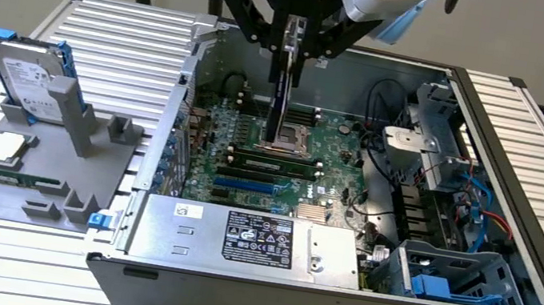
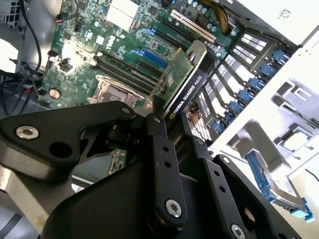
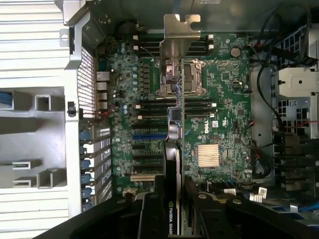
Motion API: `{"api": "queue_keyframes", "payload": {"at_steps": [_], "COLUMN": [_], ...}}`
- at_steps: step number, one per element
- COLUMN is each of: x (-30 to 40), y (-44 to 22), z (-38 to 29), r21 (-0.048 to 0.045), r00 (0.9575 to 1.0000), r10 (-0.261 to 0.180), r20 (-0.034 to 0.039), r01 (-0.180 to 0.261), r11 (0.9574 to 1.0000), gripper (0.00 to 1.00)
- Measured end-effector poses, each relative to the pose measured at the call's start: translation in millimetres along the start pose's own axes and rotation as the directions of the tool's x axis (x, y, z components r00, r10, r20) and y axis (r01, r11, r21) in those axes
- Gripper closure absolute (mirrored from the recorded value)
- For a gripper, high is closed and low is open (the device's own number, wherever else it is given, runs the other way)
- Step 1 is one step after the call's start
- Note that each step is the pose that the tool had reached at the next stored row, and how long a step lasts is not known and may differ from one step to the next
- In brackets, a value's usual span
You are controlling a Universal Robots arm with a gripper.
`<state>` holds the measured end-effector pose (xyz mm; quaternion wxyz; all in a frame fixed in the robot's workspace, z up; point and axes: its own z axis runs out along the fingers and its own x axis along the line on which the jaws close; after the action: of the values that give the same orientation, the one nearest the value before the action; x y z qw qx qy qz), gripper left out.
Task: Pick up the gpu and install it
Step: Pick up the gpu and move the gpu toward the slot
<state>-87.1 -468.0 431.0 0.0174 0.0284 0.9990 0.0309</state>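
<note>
My gripper (image 1: pixel 290 46) hangs over the open computer case (image 1: pixel 490 137), shut on the top edge of the gpu (image 1: pixel 280 101). The card hangs edge-on, upright, above the motherboard (image 1: pixel 292 164) and clear of it. In the second wrist view the gpu (image 2: pixel 185 84) shows its black cooler side and green board, held between two black fingers (image 2: pixel 160 144). In the first wrist view the gpu (image 3: pixel 173 149) runs away from the gripper (image 3: pixel 172 201), its silver end bracket (image 3: pixel 177 40) at the far end over the processor socket. A blue expansion slot (image 3: pixel 149 135) lies beside it.
A power supply (image 1: pixel 243 237) fills the case's near side, and drive cages with blue clips (image 1: pixel 447 280) and cables stand at the exterior view's right. Outside, on a grey fixture (image 1: pixel 28 201), stand a silver hard drive with blue rails (image 1: pixel 30 80), a processor chip (image 1: pixel 5 147) and a memory stick (image 1: pixel 9 178).
</note>
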Motion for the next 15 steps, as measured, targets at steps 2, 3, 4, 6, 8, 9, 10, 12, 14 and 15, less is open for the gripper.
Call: {"api": "queue_keyframes", "payload": {"at_steps": [2, 3, 4, 6, 8, 9, 10, 12, 14, 15], "x": [-2.1, -3.2, -4.2, -6.2, -8.0, -9.0, -9.9, -11.7, -13.4, -14.4], "y": [0.1, 0.2, 0.2, 0.3, 0.4, 0.5, 0.5, 0.6, 0.7, 0.8], "z": [0.1, 0.1, 0.2, 0.2, 0.3, 0.3, 0.4, 0.4, 0.5, 0.5], "r21": [0.0, 0.0, 0.0, -0.0001, -0.0001, 0.0, 0.0, 0.0, -0.0001, 0.0], "r00": [1.0, 1.0, 1.0, 1.0, 1.0, 1.0, 1.0, 1.0, 1.0, 1.0], "r10": [0.0, 0.0, 0.0, 0.0, 0.0, 0.0, 0.0, 0.0, 0.0, 0.0], "r20": [0.0, 0.0, 0.0, 0.0, 0.0, 0.0, 0.0, 0.0, 0.0, 0.0], "r01": [0.0, 0.0, 0.0, 0.0, 0.0, 0.0, 0.0, 0.0, 0.0, 0.0], "r11": [1.0, 1.0, 1.0, 1.0, 1.0, 1.0, 1.0, 1.0, 1.0, 1.0], "gripper": [1.0, 1.0, 1.0, 1.0, 1.0, 1.0, 1.0, 1.0, 1.0, 1.0]}}
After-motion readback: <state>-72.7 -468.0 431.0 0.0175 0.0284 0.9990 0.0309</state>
